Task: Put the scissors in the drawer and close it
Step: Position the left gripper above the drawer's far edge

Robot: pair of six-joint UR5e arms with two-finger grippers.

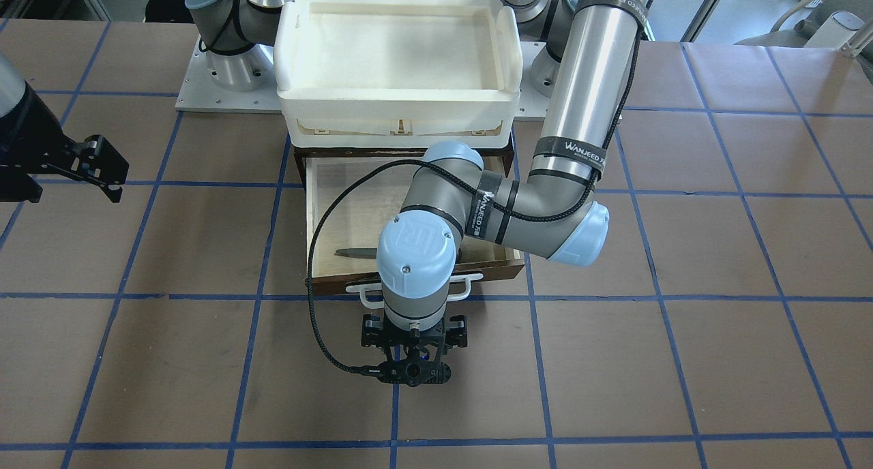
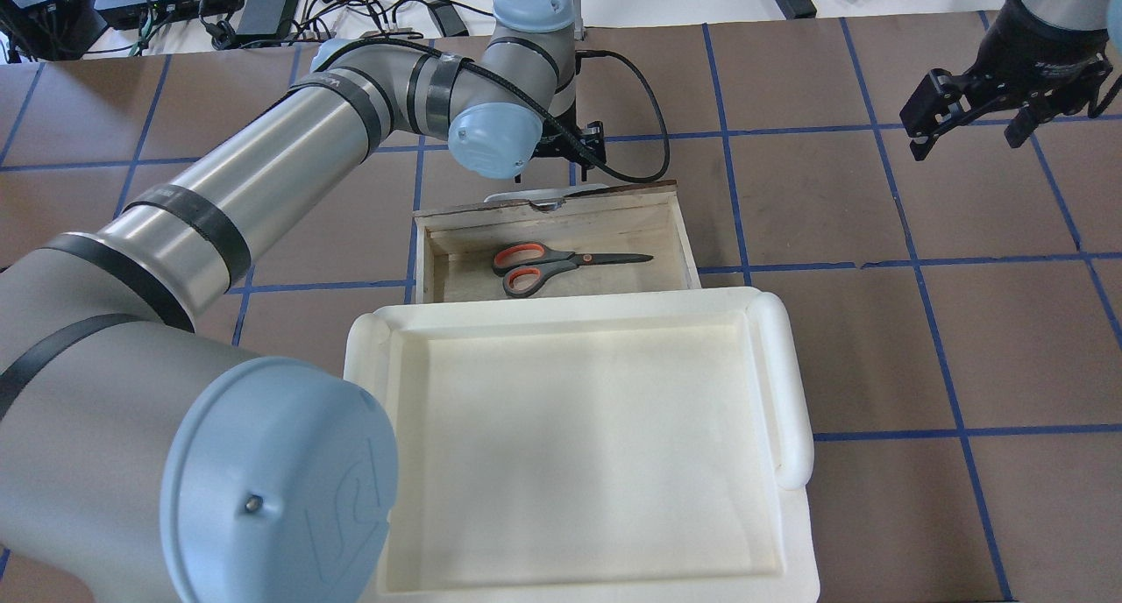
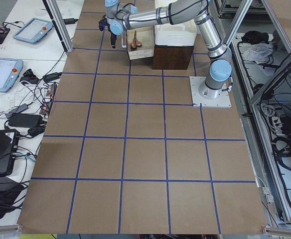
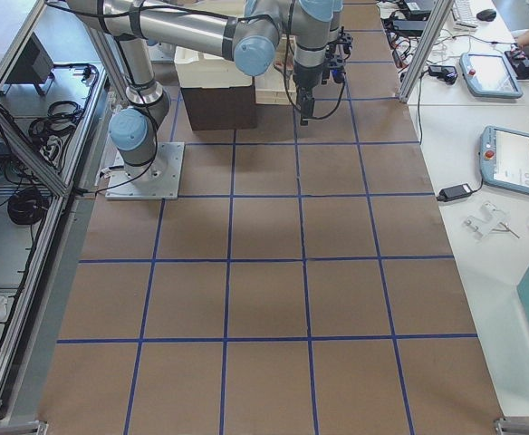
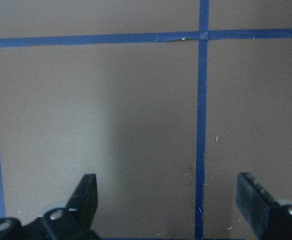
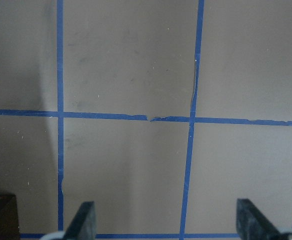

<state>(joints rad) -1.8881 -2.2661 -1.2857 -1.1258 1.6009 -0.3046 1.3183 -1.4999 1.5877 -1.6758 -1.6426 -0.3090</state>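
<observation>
The scissors (image 2: 561,264), grey handles lined red-orange with slim blades, lie flat inside the open wooden drawer (image 2: 561,222). In the front-facing view only their blade tip (image 1: 354,253) shows in the drawer (image 1: 354,203), beside my left wrist. The drawer's white bar handle (image 1: 363,296) sticks out at its dark front. My left gripper (image 1: 414,352) points down at the bare table just beyond that handle. In the left wrist view it (image 5: 168,187) is open and empty. My right gripper (image 2: 995,121) is open and empty, far off to the side, and also shows in its wrist view (image 6: 166,215).
A white plastic tray (image 2: 789,375) sits on top of the dark cabinet that holds the drawer, near my base. My left forearm (image 1: 586,101) reaches over the tray's side and the drawer. Brown table (image 1: 682,360) with blue tape lines surrounds them.
</observation>
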